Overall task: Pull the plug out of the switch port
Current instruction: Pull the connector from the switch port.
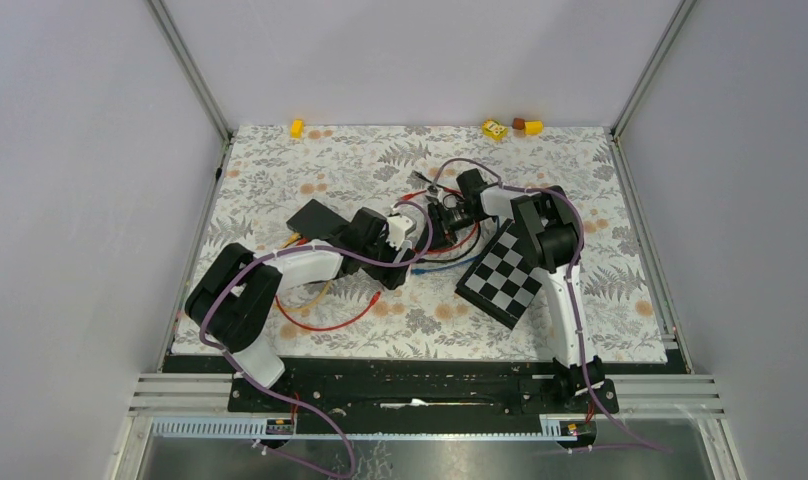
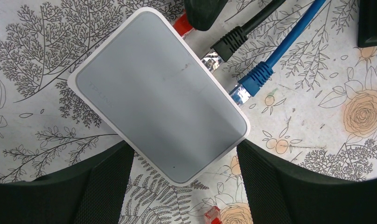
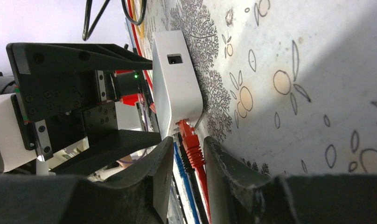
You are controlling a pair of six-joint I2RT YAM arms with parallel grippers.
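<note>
The white switch (image 2: 158, 93) lies flat on the flowered mat, turned diagonally. Red (image 2: 182, 23), black (image 2: 228, 42) and blue (image 2: 254, 77) plugs sit in its port side. My left gripper (image 2: 184, 149) stands wide across the switch's near corner, and both fingers (image 2: 107, 186) touch its edges. In the right wrist view my right gripper (image 3: 189, 149) straddles the red plug (image 3: 193, 149) just behind the port. Its jaws are narrowed, the right finger (image 3: 224, 163) is almost on the plug's boot, and a gap still shows on the left. The blue and black cables run in that gap.
A checkerboard (image 1: 500, 275) lies under the right arm, and a black plate (image 1: 315, 218) lies left of the left gripper. A loose red cable (image 1: 325, 320) curls near the front, its free plug (image 2: 213, 215) just in front of the switch. Small yellow pieces (image 1: 495, 128) sit at the far edge.
</note>
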